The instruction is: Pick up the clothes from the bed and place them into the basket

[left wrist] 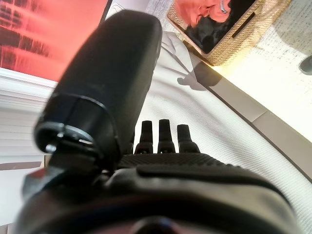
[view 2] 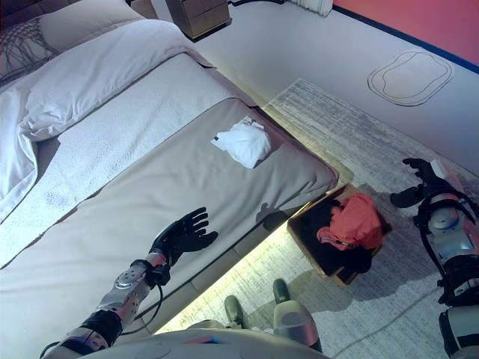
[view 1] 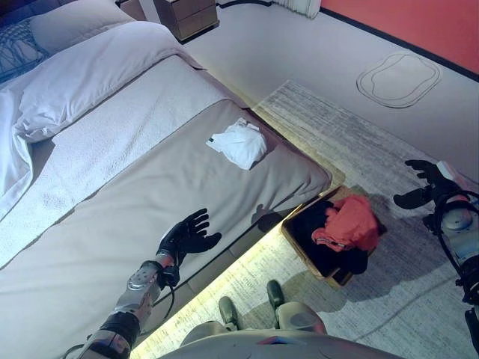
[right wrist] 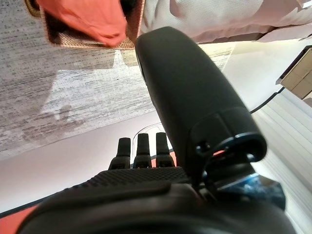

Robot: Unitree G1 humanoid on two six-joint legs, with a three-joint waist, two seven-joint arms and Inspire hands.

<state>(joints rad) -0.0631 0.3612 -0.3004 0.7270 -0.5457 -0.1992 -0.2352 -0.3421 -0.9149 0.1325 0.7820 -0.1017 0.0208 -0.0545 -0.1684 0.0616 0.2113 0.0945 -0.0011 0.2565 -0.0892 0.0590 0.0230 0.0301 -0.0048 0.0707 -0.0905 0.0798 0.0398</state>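
Left hand [view 1: 187, 236] hovered over near part of bed [view 1: 112, 217], fingers spread, empty | right hand [view 2: 420, 183] released above rug [view 1: 389, 142], beside basket [left wrist: 243, 39] | red garment [view 1: 350, 223] lay in basket on dark clothes; left wrist view showed its woven wall | white garment [view 1: 239, 143] lay farther up bed near edge | pillows [view 1: 82, 75] beyond

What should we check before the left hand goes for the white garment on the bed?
1. Left hand empty, fingers straight: ok.
2. Right hand empty, out over the rug: ok.
3. White garment in plain sight on the bed, nothing on it: ok.
4. Left hand at the garment: not ok, it hovers well short.
5. Basket open beside the bed, room left beside the red cloth: ok.
6. More clothes near the pillow: cannot tell.
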